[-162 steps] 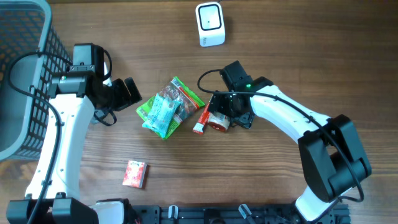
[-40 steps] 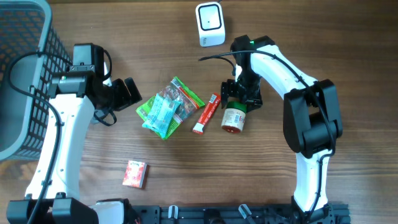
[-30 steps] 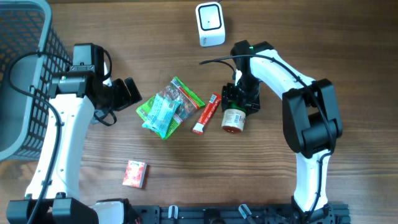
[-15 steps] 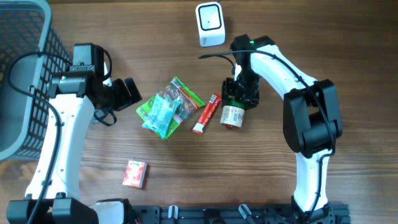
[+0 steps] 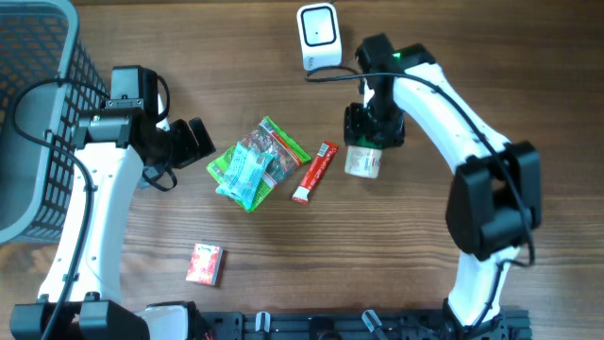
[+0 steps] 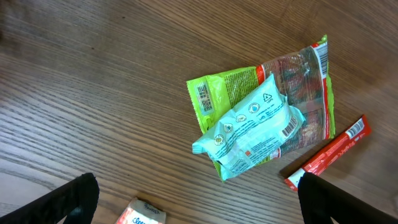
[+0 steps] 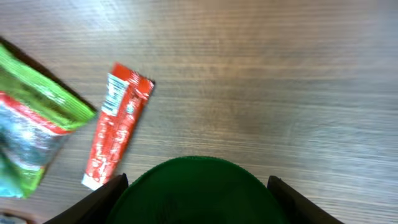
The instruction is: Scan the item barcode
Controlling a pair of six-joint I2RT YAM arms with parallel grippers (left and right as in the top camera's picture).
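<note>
**tk_arms:** So where are we with the scan? The right claw (image 5: 368,140) is clamped round the jar (image 5: 363,163), with a finger on either side of the green lid (image 7: 196,186). The jar sits just below and to the right of the scanner (image 5: 319,36), near it but not up against it. The left claw (image 5: 193,140) hangs wide open and empty over by the snack packets (image 5: 253,162).

**benchrat:** We'd carry it the rest of the way and bring the label round to the scanner's dark window, slowly. We don't know which side the barcode is on, so roll the jar about its own axis rather than swinging the whole arm. Give it a beat in front of the window. We wouldn't squeeze any harder either, since a round lid can squirt out of a pinch. And stay clear of the red stick pack (image 5: 314,172) lying on the counter (image 5: 547,57).

**tk_arms:** What can't we see?

**benchrat:** The barcode itself, for one. Overhead gives us only a strip of pale label, and the wrist camera only shows the lid top, cut off at the bottom edge. We can't tell whether the jar is off the counter or resting on it, or which way the scanner window really faces. The claw covers the upper part of the jar too.
</note>
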